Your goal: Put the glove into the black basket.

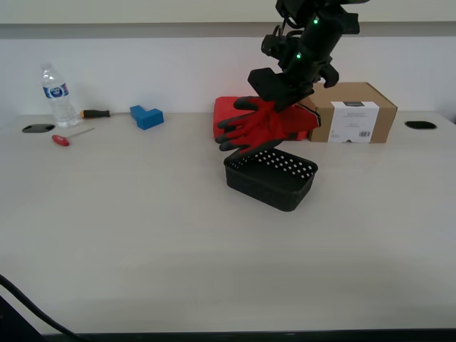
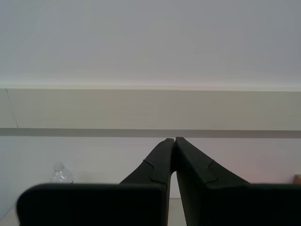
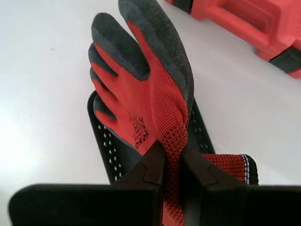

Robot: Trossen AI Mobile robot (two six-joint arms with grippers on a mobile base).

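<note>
The red glove (image 1: 267, 125) with dark grey fingertips hangs in the air just above the black basket (image 1: 271, 178), its fingers pointing to the exterior view's left. My first gripper (image 1: 288, 96) is shut on the glove near the wrist. In the first wrist view the glove (image 3: 146, 94) is pinched between the fingers (image 3: 153, 167), with the perforated basket (image 3: 110, 150) below it. My second gripper (image 2: 174, 141) is shut and empty, aimed at the wall; it does not show in the exterior view.
A red tool case (image 1: 229, 114) and a brown cardboard box (image 1: 353, 112) stand behind the basket. A water bottle (image 1: 55, 95), a blue block (image 1: 146, 116) and two screwdrivers (image 1: 71, 135) lie at the far left of the table (image 1: 142, 235).
</note>
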